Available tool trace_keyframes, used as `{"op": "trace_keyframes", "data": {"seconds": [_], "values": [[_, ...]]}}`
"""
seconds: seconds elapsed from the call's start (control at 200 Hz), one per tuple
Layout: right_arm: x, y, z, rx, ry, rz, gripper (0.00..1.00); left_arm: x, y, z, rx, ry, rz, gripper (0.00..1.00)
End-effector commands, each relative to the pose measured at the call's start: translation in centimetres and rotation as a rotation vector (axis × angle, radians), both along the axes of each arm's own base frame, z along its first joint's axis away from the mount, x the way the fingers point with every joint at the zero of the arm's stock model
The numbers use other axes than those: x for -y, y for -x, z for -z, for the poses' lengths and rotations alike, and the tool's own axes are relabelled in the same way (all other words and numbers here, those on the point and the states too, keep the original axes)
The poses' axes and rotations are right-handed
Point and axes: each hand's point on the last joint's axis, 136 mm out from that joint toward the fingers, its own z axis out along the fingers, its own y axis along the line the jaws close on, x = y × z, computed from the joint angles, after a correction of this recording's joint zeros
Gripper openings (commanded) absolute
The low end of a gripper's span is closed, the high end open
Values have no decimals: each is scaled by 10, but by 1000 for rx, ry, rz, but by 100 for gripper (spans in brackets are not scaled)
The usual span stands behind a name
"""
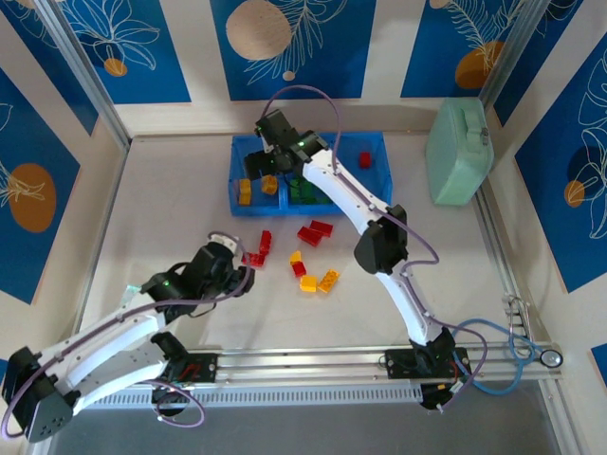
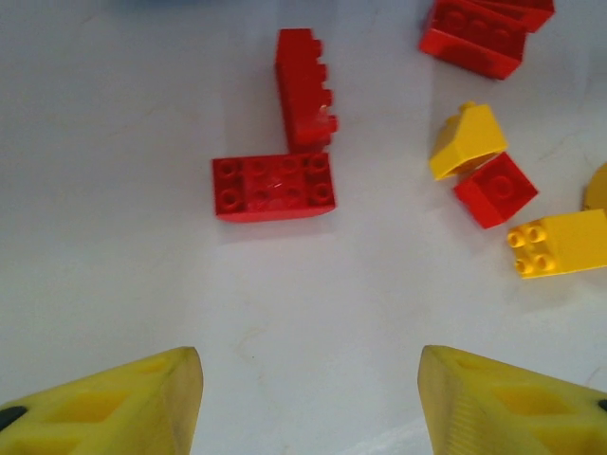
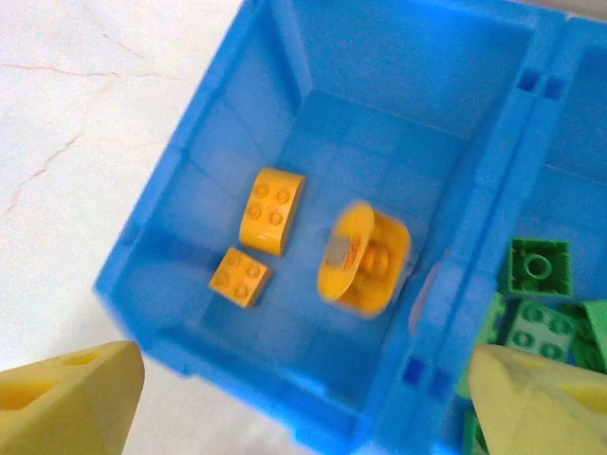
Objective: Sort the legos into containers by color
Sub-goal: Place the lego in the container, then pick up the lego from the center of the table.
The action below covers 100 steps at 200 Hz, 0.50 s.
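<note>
My left gripper [image 2: 313, 398] stands open over bare table, nothing between its yellow fingers. Just ahead of it lie a flat red lego [image 2: 273, 187] and a second red one [image 2: 303, 90] on its side. To the right are a yellow wedge [image 2: 467, 140], a small red lego [image 2: 495, 190] and a yellow one [image 2: 560, 243]. My right gripper [image 3: 303, 398] hangs open above the left compartment of the blue tray [image 3: 285, 57]. In that compartment lie two yellow legos [image 3: 271, 210] and a blurred yellow piece [image 3: 365, 258]. Green legos [image 3: 539, 267] fill the middle compartment; one red lego [image 1: 364, 159] sits in the right one.
A mint-green handled case [image 1: 459, 152] stands at the back right beside the tray [image 1: 379, 204]. More red legos [image 1: 316, 231] and yellow ones [image 1: 328, 281] lie loose mid-table. A metal rail [image 1: 313, 358] runs along the near edge; low walls border the table.
</note>
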Motion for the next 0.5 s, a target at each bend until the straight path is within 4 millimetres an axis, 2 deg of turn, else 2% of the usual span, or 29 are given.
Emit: {"op": "trace_keyframes", "data": {"seconds": [0.0, 0.12, 0.26, 0.4, 0.495], "values": [[13, 28, -82, 108, -85, -30, 90, 29, -11, -14, 28, 9, 81, 64], [36, 51, -93, 115, -105, -11, 90, 56, -20, -7, -12, 25, 126, 67], [76, 79, -87, 111, -144, 48, 90, 78, -34, 8, -57, 18, 132, 68], [120, 107, -61, 69, -189, 122, 88, 99, -48, 22, -102, 5, 138, 68], [147, 124, -33, 24, -174, 174, 86, 113, -58, 29, -125, 10, 137, 68]]}}
